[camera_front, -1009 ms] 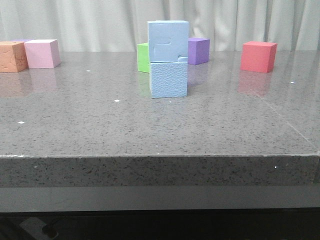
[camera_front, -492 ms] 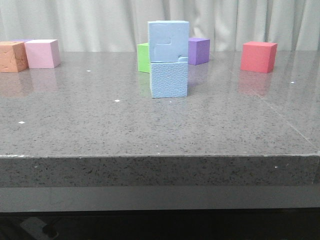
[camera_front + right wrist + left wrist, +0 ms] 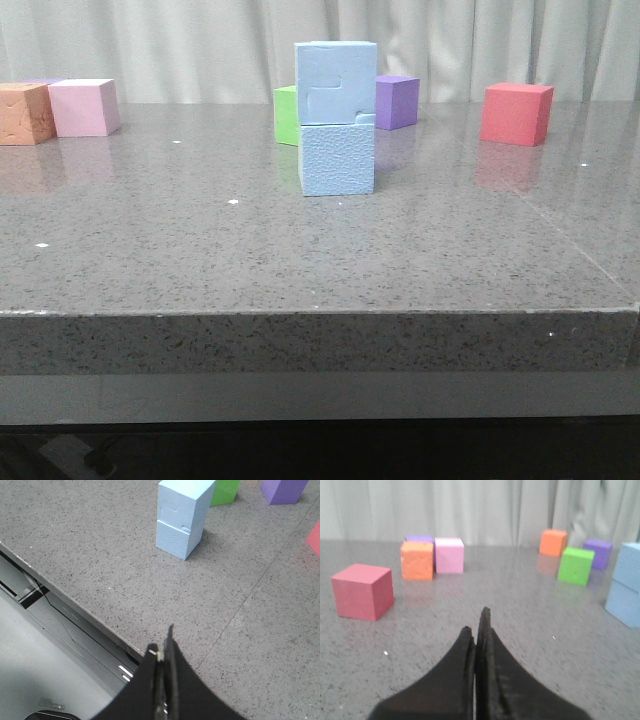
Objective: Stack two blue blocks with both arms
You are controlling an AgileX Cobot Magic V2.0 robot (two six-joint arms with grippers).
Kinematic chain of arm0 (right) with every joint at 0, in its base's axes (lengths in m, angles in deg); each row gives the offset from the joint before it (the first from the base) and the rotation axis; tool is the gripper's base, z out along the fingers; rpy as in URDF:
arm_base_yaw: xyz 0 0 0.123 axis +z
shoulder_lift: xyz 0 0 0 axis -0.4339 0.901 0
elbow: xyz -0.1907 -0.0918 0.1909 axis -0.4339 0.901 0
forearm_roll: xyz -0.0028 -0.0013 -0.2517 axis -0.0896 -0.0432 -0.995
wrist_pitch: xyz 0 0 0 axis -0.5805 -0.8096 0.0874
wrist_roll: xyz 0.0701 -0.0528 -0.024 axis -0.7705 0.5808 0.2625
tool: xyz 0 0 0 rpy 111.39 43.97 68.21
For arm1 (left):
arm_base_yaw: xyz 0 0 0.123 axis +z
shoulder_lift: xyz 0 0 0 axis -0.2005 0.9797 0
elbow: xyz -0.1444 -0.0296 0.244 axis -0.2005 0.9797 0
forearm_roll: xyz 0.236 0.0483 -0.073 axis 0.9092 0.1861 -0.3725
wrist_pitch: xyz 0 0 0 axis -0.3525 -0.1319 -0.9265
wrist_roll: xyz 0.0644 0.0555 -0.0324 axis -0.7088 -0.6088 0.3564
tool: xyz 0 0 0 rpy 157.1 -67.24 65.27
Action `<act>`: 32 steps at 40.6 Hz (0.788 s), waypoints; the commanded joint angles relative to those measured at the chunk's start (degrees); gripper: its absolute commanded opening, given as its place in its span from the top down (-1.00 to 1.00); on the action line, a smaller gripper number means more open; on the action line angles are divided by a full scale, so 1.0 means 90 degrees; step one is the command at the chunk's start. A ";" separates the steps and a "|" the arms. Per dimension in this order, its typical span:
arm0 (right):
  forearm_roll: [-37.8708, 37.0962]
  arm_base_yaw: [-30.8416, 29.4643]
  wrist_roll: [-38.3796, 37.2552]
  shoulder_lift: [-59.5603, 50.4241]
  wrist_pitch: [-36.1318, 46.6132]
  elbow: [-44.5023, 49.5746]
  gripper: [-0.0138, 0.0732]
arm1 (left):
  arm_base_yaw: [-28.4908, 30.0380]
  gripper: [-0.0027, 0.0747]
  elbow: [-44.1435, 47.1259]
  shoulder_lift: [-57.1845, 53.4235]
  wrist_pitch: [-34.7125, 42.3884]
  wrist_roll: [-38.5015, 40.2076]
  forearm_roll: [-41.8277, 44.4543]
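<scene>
Resting stacked: pebbled foam blue blocks (image 3: 337, 118) | speckled stone table (image 3: 300, 260)

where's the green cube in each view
Front view: the green cube sits toward the back of the table, peeking out from behind the left side of the blue stack.
Left wrist view: the green cube is right of centre, between the orange cube and the purple cube.
Right wrist view: only part of it shows at the top edge, just past the blue stack.
Shared landmark: the blue stack.
</scene>
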 commanded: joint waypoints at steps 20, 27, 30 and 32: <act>0.0016 -0.0034 0.0042 0.0012 0.0382 -0.0141 0.95 | 0.0248 0.98 0.0794 -0.0633 0.1322 0.0058 -0.0025; 0.0016 -0.0034 0.0042 0.0012 0.0382 -0.0141 0.95 | 0.0221 0.98 0.0794 -0.0633 0.1322 0.0058 -0.0025; 0.0016 -0.0034 0.0042 0.0012 0.0382 -0.0141 0.95 | 0.0221 0.98 0.0794 -0.0633 0.1322 0.0058 -0.0025; 0.0016 -0.0034 0.0042 0.0012 0.0382 -0.0141 0.95 | 0.0221 0.98 0.0794 -0.0633 0.1322 0.0058 -0.0025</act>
